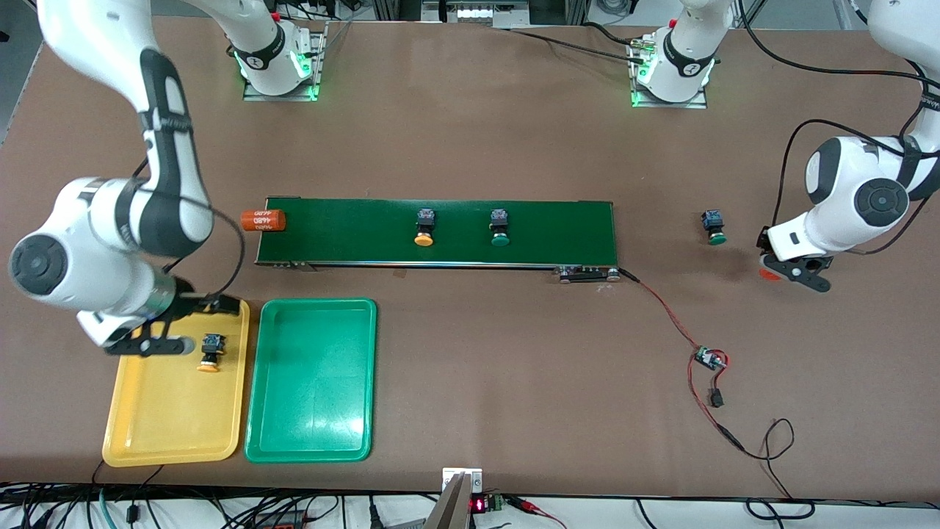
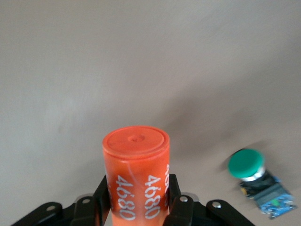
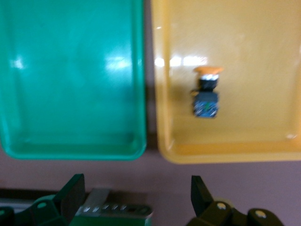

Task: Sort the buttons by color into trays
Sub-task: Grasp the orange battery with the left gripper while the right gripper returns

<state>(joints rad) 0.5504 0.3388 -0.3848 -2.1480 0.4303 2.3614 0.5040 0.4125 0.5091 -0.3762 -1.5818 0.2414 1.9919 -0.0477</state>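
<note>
One yellow-capped button [image 1: 211, 353] lies in the yellow tray [image 1: 158, 433]; I move the spread right gripper [image 1: 167, 323] sideways, back toward the green board, while the left gripper [image 1: 797, 270] clamps an orange cylinder [image 2: 136, 176].

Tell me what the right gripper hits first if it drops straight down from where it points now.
Probably the yellow tray: the open right gripper hangs over it, beside the yellow button lying there. How high it hangs is unclear.
</note>
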